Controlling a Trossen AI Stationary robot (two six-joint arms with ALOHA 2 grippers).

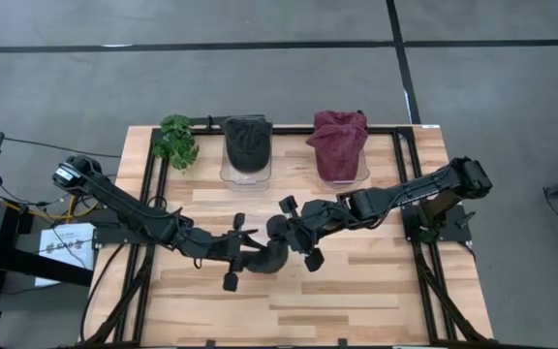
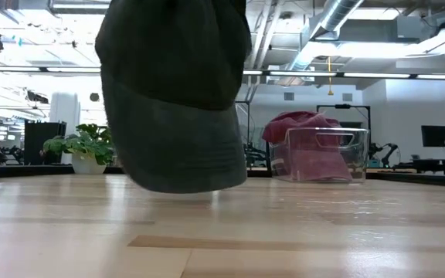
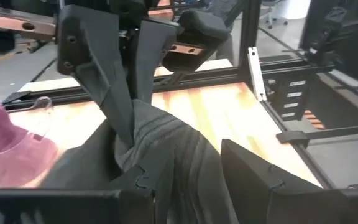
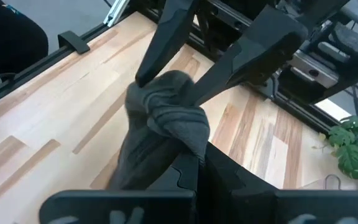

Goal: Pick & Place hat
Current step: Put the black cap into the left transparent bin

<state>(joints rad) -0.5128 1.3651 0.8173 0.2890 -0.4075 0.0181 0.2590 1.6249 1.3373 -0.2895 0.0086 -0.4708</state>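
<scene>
Only the right gripper (image 1: 296, 233) clenches the dark hat (image 1: 264, 254), lifted above the surface (image 1: 376, 291); placing remains.

Both arms are dark, near-black, built of slim segmented links with rounded joint housings. The left arm (image 1: 124, 208) carries a round silver-rimmed fitting at its shoulder end, with yellow and dark cables beside it. The right arm (image 1: 405, 194) ends in a blocky black shoulder housing on a black base.

The left gripper (image 1: 235, 254) and right gripper (image 1: 298, 233) each have 2 flat, angular matte-black fingers. In the wrist views the fingers (image 4: 166, 37) taper toward their tips; their inner edges show a stepped, interlocking notch. A copper-coloured rail (image 3: 185, 48) spans one gripper body.
</scene>
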